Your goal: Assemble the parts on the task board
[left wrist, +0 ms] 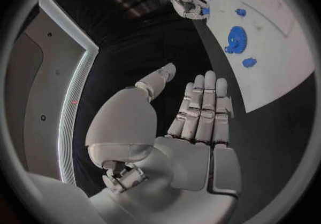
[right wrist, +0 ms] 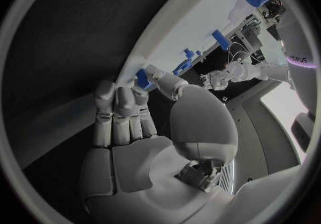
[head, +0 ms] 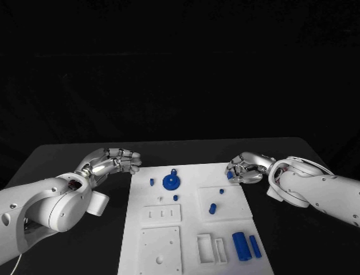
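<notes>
— Where was the task board, and what lay on it?

— The flat white rectangular task board (head: 192,229) lay in the middle of my black worktop (head: 64,157). Near its far end sat a round blue gear-like part (head: 172,182), with a few small blue pegs (head: 213,208) scattered around it. Two blue cylindrical parts (head: 246,245) lay side by side toward the near right corner, just beside a white rectangular frame piece (head: 211,249). Two raised white square plates (head: 162,213) sat on the left half of the board.

— And your right robot hand?

— My right robot hand (head: 246,168) was at the board's far right edge. Its fingers were curled in, and a small blue block part (right wrist: 142,78) sat pinched between my thumb and fingertips, right at the board's rim. My right wrist view showed that part against the white edge.

— What about the left one?

— My left robot hand (left wrist: 194,112) held nothing. In my left wrist view the fingers lay straight and side by side, the thumb set apart, over the dark worktop just beside the board's far left corner. It was not touching the board.
</notes>
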